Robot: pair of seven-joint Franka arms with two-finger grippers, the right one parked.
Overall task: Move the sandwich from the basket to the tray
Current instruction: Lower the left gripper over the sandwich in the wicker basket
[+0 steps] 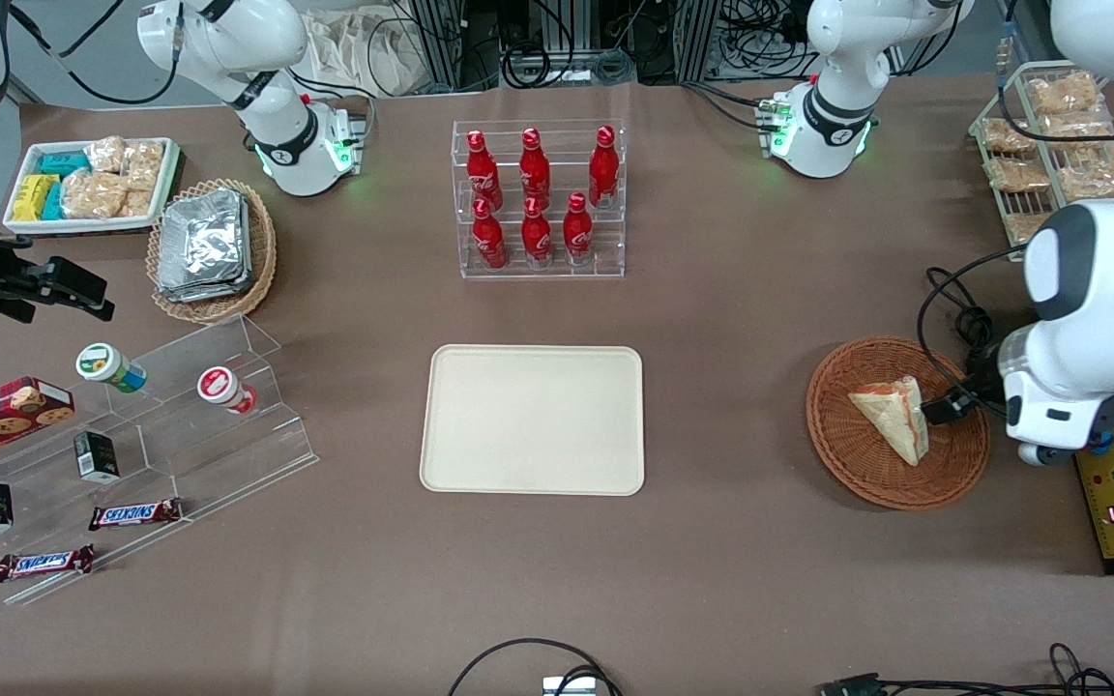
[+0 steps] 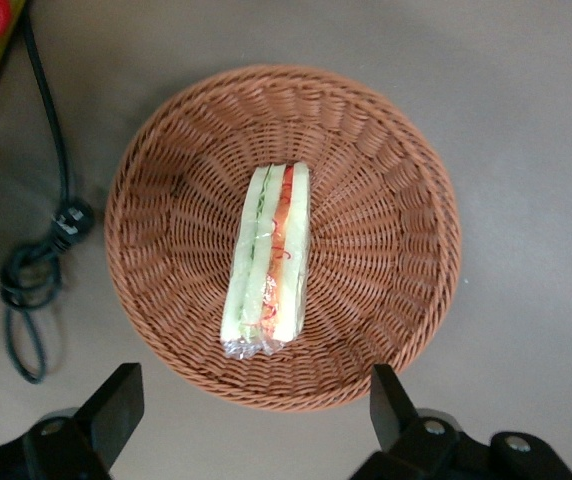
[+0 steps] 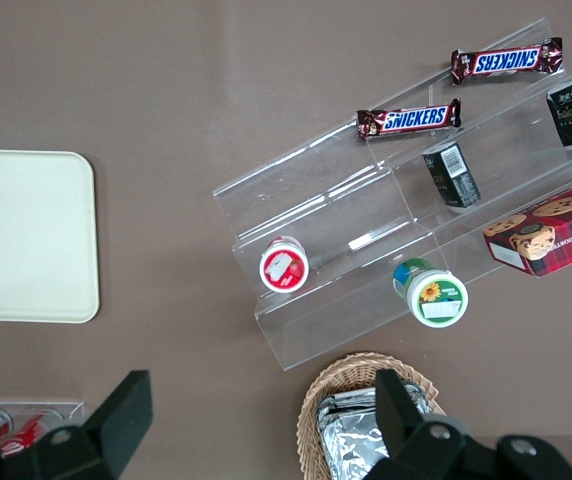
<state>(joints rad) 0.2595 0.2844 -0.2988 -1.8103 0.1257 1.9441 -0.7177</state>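
Tan-breaded and sealed in clear wrap, the small triangular wedge sandwich (image 2: 267,262) lies on its side in the middle of the round reddish-brown wicker basket (image 2: 166,180), red and green filling striping its cut edge. The black two-finger gripper (image 2: 251,415) hovers above it, fingers (image 2: 116,405) spread wide. The large cream-beige rectangular tray (image 1: 533,420) sits well apart.

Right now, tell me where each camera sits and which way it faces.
Front view: high above, looking down on the table, tray, both arms.
Left wrist view: on the working arm, facing down at the sandwich in the basket; open end effector fingers show.
Right wrist view: on the parked arm, facing down.
Front and left wrist views share basket and sandwich.
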